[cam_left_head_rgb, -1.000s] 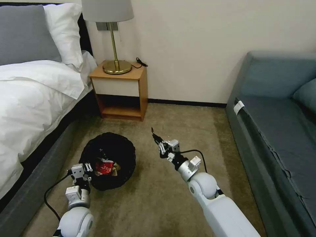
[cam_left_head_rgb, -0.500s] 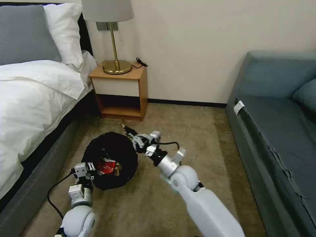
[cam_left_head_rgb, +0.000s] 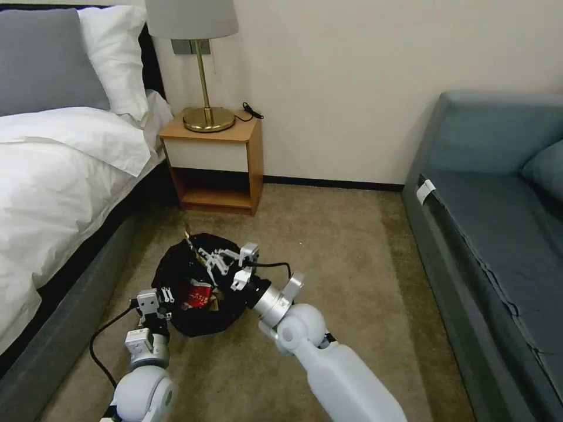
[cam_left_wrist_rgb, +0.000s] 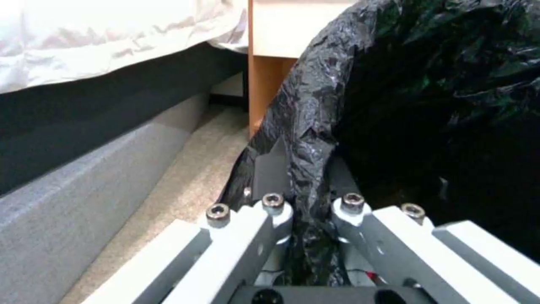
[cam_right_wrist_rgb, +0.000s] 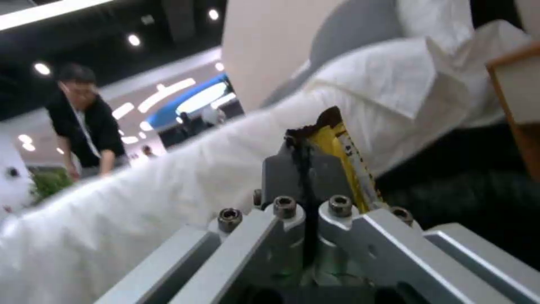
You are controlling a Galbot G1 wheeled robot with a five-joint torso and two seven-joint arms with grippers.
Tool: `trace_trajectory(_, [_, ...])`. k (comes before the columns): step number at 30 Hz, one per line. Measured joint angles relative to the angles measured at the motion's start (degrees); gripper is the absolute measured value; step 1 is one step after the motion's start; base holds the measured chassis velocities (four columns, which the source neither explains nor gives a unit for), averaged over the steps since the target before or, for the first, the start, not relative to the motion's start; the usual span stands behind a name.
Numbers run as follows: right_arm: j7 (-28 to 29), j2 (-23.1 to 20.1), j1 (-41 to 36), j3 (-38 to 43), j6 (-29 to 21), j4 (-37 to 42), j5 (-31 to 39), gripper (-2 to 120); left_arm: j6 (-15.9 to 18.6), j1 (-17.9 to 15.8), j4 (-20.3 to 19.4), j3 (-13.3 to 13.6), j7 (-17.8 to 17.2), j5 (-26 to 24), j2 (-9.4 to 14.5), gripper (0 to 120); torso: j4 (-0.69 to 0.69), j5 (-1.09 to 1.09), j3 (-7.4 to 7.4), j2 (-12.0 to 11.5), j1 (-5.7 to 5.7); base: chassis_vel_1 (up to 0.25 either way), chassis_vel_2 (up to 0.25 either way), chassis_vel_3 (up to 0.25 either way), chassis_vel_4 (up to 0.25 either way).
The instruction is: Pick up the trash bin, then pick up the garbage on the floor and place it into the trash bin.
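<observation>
The trash bin (cam_left_head_rgb: 202, 284), wrapped in crinkly black plastic, is held up off the carpet (cam_left_head_rgb: 328, 234) between the bed (cam_left_head_rgb: 53, 170) and the sofa (cam_left_head_rgb: 498, 223), a little in front of the wooden nightstand (cam_left_head_rgb: 214, 161). Its mouth tilts toward the robot, and inside it lie a red-and-white snack packet (cam_left_head_rgb: 199, 293) and some brownish crumpled paper just beside it.

The left claw (cam_left_head_rgb: 163, 295) sits at the near-left rim of the bin. In the left wrist view the left claw (cam_left_wrist_rgb: 301, 169) has its two fingers pressed together on a fold of the black bag at the rim, one finger outside the bin and the other inside, so the rim is pinched between them. The grey side of the bed and the nightstand's orange edge show beyond it.

The right arm reaches across from the right, its wrist at the right rim of the bin. The right claw (cam_left_head_rgb: 196, 249) is over the far rim of the bin, pointing toward the bed. Its fingers are closed on a thin foil wrapper (cam_left_head_rgb: 189, 234), whose tip sticks up past the fingertips. In the right wrist view the right claw (cam_right_wrist_rgb: 303, 147) shows that wrapper (cam_right_wrist_rgb: 346, 152) more plainly: yellow-gold with a dark torn end, clamped flat between the two pads and jutting out beyond them, with the white bedding behind it.

A lamp (cam_left_head_rgb: 202, 64) with a brass base stands on the nightstand.
</observation>
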Motion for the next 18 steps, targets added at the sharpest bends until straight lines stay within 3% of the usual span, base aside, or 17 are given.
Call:
trace_trajectory(9, [0.7,2.29,-0.66,0.7,2.68,-6.19,-7.04,0,-0.66,0.34,-0.27,0.28,0.51,-0.03,-0.11,2,0.0,0.0,0.0,0.0,0.0,0.0,0.0,0.0,0.0])
trace_trajectory(18, [3.61,3.5,-1.2,2.6,4.85,-10.13,-13.78,30,-1.05,0.41,0.04,0.31,0.54,-0.27,0.12,2,0.0,0.01,0.0,0.0,0.0,0.0,0.0,0.0,0.0])
